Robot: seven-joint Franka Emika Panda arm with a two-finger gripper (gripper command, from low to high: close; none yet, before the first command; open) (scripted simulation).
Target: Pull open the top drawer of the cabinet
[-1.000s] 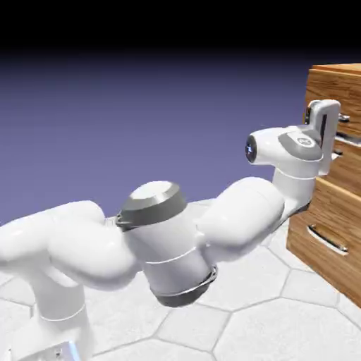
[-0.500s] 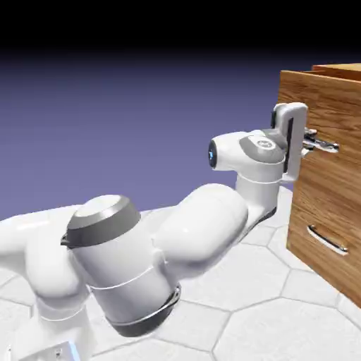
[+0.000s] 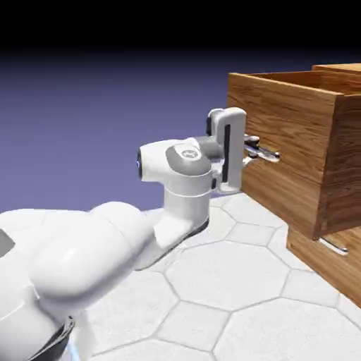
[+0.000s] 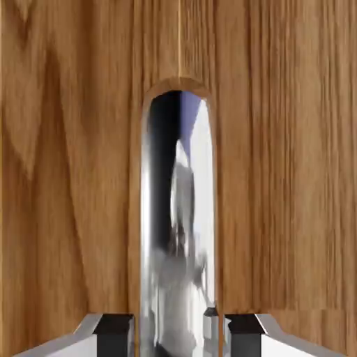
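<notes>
Top drawer (image 3: 292,120) stands well out; release seems underway. Gripper (image 4: 179,336) is parted, 2 fingers astride the handle (image 4: 178,209); next, retreat toward the exterior view's 9 o'clock.

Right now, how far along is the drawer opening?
Already done: the top drawer stands well out from the cabinet, its inside showing. In hand: the tool has its tips on either side of the silver handle. Left: perhaps only letting go; I can't tell if it's fully out.
</notes>
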